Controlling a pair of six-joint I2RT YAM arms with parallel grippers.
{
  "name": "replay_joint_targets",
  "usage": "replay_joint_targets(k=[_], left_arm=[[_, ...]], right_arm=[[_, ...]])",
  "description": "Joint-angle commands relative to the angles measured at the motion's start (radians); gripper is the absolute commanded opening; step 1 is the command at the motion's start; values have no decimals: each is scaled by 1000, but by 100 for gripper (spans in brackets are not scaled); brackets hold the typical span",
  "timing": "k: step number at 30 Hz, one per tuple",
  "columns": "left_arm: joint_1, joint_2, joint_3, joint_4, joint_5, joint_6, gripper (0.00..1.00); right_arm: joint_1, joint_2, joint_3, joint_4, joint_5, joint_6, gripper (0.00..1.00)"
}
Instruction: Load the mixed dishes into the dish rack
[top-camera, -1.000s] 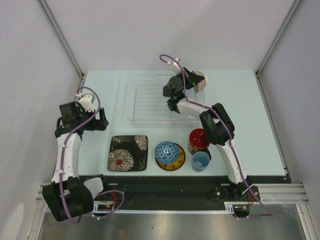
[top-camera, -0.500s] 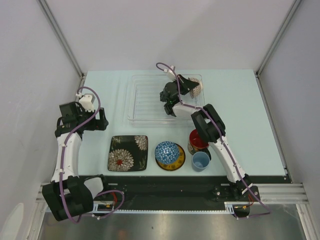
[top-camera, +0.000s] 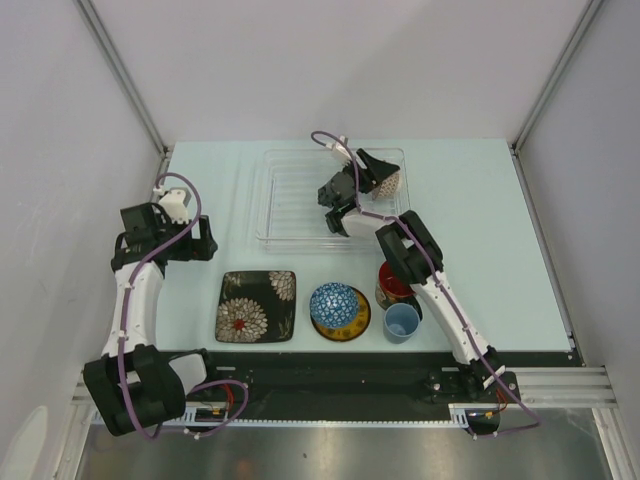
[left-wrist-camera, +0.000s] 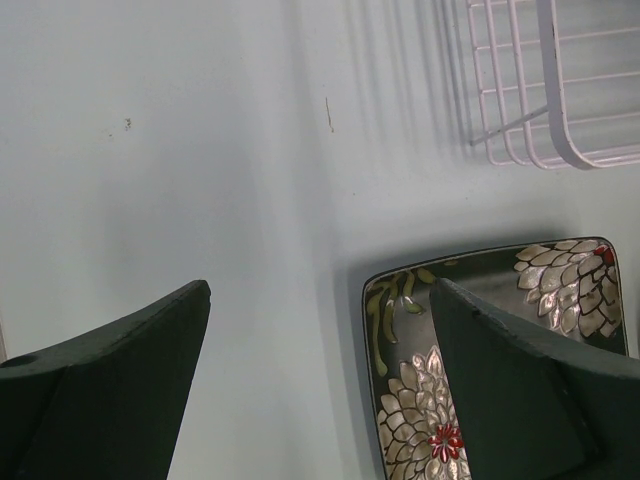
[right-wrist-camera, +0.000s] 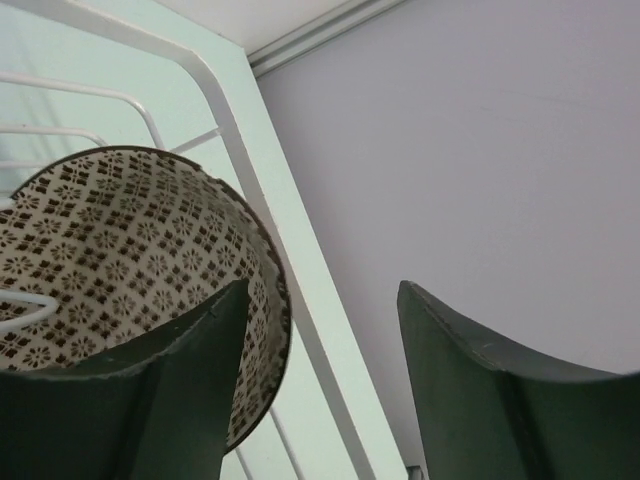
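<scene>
pale green table (top-camera: 480, 220), grey walls (top-camera: 300, 70)
right gripper (right-wrist-camera: 325, 300) spread (gap shows only in its wrist view) beside cream-pink patterned bowl (right-wrist-camera: 120, 240); left gripper (left-wrist-camera: 320, 290) spread beside black square floral plate (left-wrist-camera: 400, 400)

Dish rack (top-camera: 300, 200) is seen at the far middle of the desk (top-camera: 500, 230). Cream-pink patterned bowl (top-camera: 393, 183) is located in the rack's far right corner, tipped on its side. Right pincer (top-camera: 372, 172) is seen right against the bowl, over the rack. Left pincer (top-camera: 204, 242) is held over bare desk left of the rack, apart from every dish. Along the near edge are laid out, left to right: black square floral plate (top-camera: 257, 306), blue patterned bowl (top-camera: 334, 302) upturned on yellow round saucer (top-camera: 356, 323), dark mug with red inside (top-camera: 397, 279). Small light-blue cup (top-camera: 401, 321) is set just in front of the mug.
</scene>
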Motion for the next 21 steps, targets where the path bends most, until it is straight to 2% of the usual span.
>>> replay_joint_targets(k=[1, 8, 12, 15, 18, 19, 21], left_arm=[[9, 1, 13, 32, 15, -13, 97], [8, -18, -1, 30, 16, -14, 97], [8, -31, -5, 32, 20, -17, 97], [8, -35, -2, 29, 20, -22, 97], [8, -47, 5, 23, 18, -22, 96], [8, -50, 6, 23, 18, -22, 96], [9, -59, 4, 21, 18, -19, 97]], right_arm=[[8, -23, 47, 191, 250, -82, 68], [86, -170, 29, 198, 248, -121, 75], [163, -334, -109, 267, 253, -200, 80], [294, -509, -229, 289, 253, -233, 80], [490, -688, -413, 290, 256, -256, 80], [612, -728, -489, 290, 259, -260, 81], [725, -843, -543, 292, 264, -276, 82]])
